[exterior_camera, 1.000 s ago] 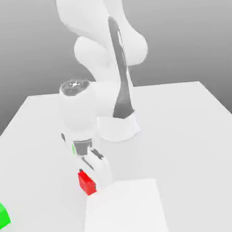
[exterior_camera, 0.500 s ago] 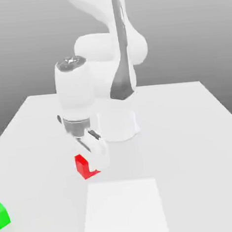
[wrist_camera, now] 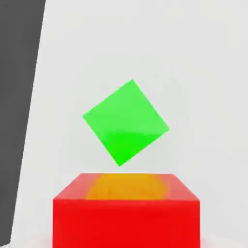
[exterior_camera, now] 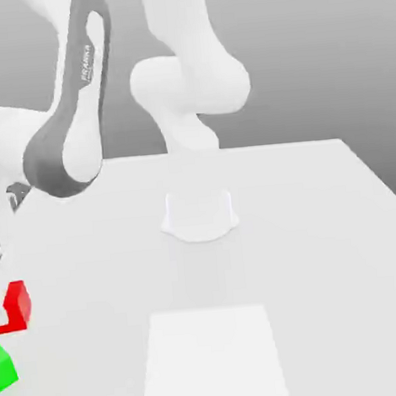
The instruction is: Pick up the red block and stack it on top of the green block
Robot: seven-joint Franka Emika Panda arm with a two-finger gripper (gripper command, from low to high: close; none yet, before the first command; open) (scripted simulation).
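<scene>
Exterior view: the arm (exterior_camera: 72, 119) leans far over toward this view's left edge, above the white worktop (exterior_camera: 305, 226). The red block (exterior_camera: 16, 307) hangs in the air at that edge, clear of the worktop, tilted a little. The claw runs off the frame just above it, so its fingers are mostly cut away here; it is pressed tight, pinching the red block. The green block (exterior_camera: 3, 367) sits on the worktop just below the red one, apart from it, cropped by the edge. A paler square patch (exterior_camera: 214, 356) lies on the worktop near the front, well apart from both blocks.

Hand view: the red block (wrist_camera: 127, 208) fills the near part of the picture, held close to the camera. Beyond it the green block (wrist_camera: 126, 122) rests on the worktop (wrist_camera: 193, 58), turned cornerwise to the red one
</scene>
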